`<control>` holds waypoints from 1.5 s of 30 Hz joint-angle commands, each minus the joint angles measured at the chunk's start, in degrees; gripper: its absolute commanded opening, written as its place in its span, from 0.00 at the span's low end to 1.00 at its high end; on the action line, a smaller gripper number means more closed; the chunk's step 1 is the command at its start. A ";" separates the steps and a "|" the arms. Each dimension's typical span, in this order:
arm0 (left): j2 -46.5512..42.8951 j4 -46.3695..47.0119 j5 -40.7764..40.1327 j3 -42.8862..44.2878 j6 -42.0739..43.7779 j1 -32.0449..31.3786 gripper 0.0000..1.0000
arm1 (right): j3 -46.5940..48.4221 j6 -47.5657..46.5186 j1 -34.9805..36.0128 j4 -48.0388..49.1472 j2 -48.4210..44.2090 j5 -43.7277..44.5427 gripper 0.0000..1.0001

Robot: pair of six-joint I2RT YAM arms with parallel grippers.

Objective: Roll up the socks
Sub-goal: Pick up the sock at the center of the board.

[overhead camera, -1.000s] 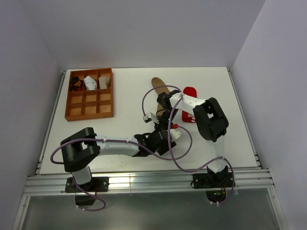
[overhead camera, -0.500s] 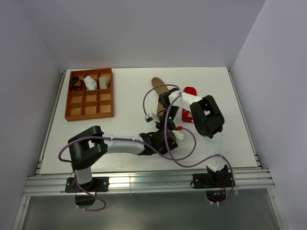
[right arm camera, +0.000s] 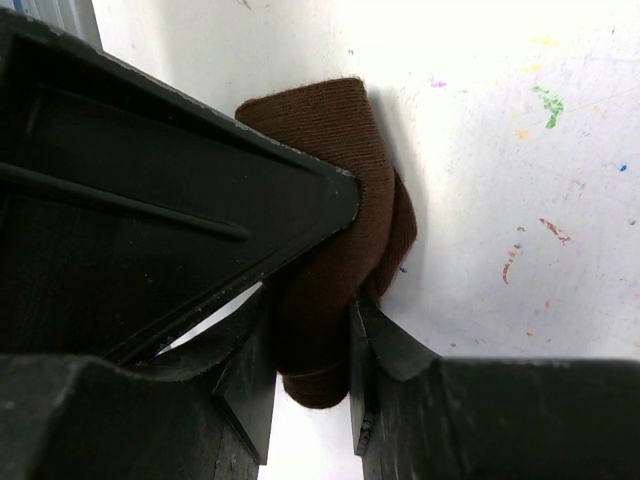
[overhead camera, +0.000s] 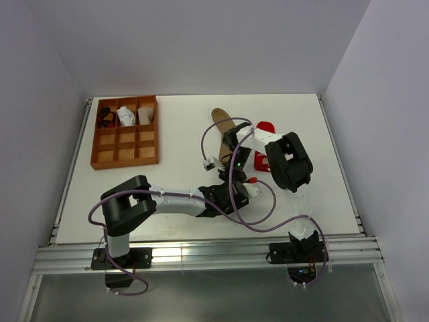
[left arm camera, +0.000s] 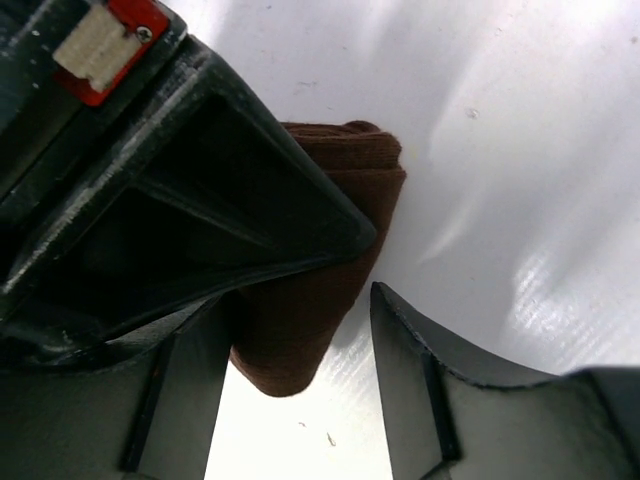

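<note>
**A:** Lettering anywhere?

**B:** Only a red tag (left arm camera: 108,38) with a pale sticker, on dark housing at the upper left of the left wrist view. Whatever is on it is too small to read.

**A:** How many socks?

**B:** Three. The brown sock (left arm camera: 325,250) lies folded on the surface (overhead camera: 167,127) near the middle, where the two pincers meet. The tan sock (overhead camera: 220,121) lies flat just beyond it. The red sock (overhead camera: 264,126) is to the right of the tan one and partly hidden.

**A:** And the pincers?

**B:** Two, both at the brown sock. The right pincer (right arm camera: 310,310) is clenched on it, with both jaws pressed into the fabric. The left pincer (left arm camera: 300,320) straddles the same sock, released. One jaw is against the cloth, and bare surface shows between the cloth and the other jaw.

**A:** Containers?

**B:** One wooden tray (overhead camera: 125,164) at the far left of the surface, well apart from the socks. It has nine compartments, three by three. The far row holds three bundles, one per compartment: a black bundle (overhead camera: 105,117) on the left, a white bundle (overhead camera: 125,115) in the middle and a pale bundle (overhead camera: 145,114) on the right.
</note>
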 commanded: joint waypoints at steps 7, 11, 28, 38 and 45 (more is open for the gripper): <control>3.96 5.60 -3.76 0.19 1.22 2.68 0.51 | -4.23 -5.49 2.23 -8.71 4.53 6.49 0.24; 5.45 5.34 -2.10 0.45 0.69 2.76 0.33 | -4.23 -5.85 2.15 -8.71 3.83 5.53 0.24; 8.35 3.23 6.43 1.41 -1.77 3.11 0.00 | -7.74 1.53 -0.57 2.44 -4.43 2.89 0.56; 5.98 4.81 9.16 -0.78 -5.90 5.13 0.00 | -9.68 8.39 -7.87 9.66 -15.50 -0.80 0.63; 4.66 5.51 9.16 -2.01 -6.61 5.93 0.00 | -8.36 11.90 -11.73 9.31 -21.74 -5.28 0.64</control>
